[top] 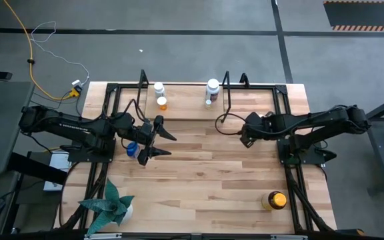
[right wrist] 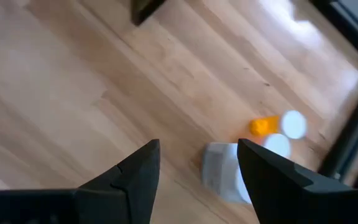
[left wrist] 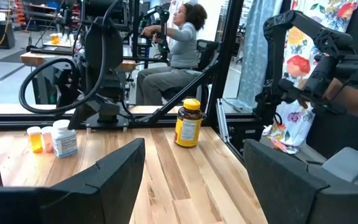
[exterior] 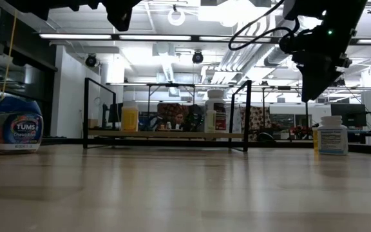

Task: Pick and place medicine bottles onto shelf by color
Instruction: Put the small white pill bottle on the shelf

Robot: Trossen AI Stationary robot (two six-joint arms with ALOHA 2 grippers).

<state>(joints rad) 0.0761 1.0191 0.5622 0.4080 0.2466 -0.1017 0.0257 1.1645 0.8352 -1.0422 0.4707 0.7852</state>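
The shelf (top: pixel 199 119) (exterior: pixel 166 134) stands at the table's far edge. On its wooden floor are a white-capped bottle (top: pixel 159 87), an orange bottle (top: pixel 162 103) (exterior: pixel 129 119), a large white bottle (top: pixel 212 87) (exterior: pixel 216 113) and a small white one (top: pixel 208 102). A blue bottle (top: pixel 131 148) (exterior: pixel 17 125) stands on the table just behind my left gripper (top: pixel 171 145) (left wrist: pixel 194 146), which is open and points toward the table's right. My right gripper (top: pixel 244 139) (right wrist: pixel 199 146) is open, hovering near the shelf's front and looking down at a white bottle (right wrist: pixel 229 165) and an orange one (right wrist: pixel 263 126).
An amber bottle with a yellow label (top: pixel 275 200) (left wrist: pixel 188 122) (exterior: pixel 330 135) stands near the table's right near corner. A teal spiky plant (top: pixel 112 207) sits at the left near corner. Bare wood lies between the arms. People sit in the room beyond (left wrist: pixel 179 43).
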